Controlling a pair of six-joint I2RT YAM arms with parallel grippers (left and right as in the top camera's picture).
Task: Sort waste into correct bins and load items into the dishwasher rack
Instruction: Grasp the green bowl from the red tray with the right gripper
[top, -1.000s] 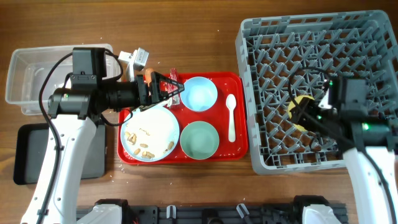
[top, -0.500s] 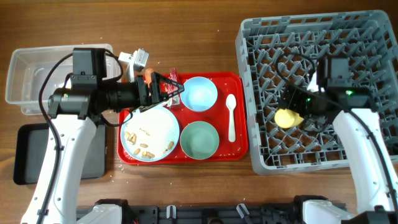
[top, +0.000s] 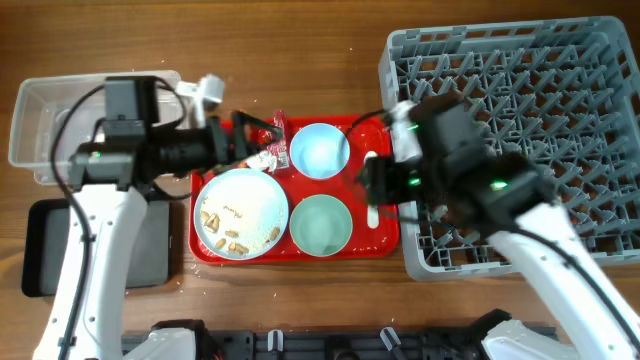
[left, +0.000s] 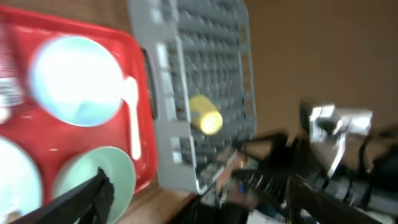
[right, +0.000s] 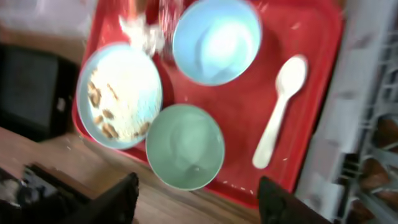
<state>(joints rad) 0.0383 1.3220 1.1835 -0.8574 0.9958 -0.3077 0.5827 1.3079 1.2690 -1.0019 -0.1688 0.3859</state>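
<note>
Hovering over the glossy red tray, the right pincer gapes wide and empty. The round green bowl shows between its fingers, with the crumb-speckled plate to the left and the slim white spoon to the right. The left pincer also spreads wide, the pegged grey rack beyond it.

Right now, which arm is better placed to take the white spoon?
Right. The right gripper hangs open over the red tray, close to the white spoon; the left gripper sits at the tray's far corner.
</note>
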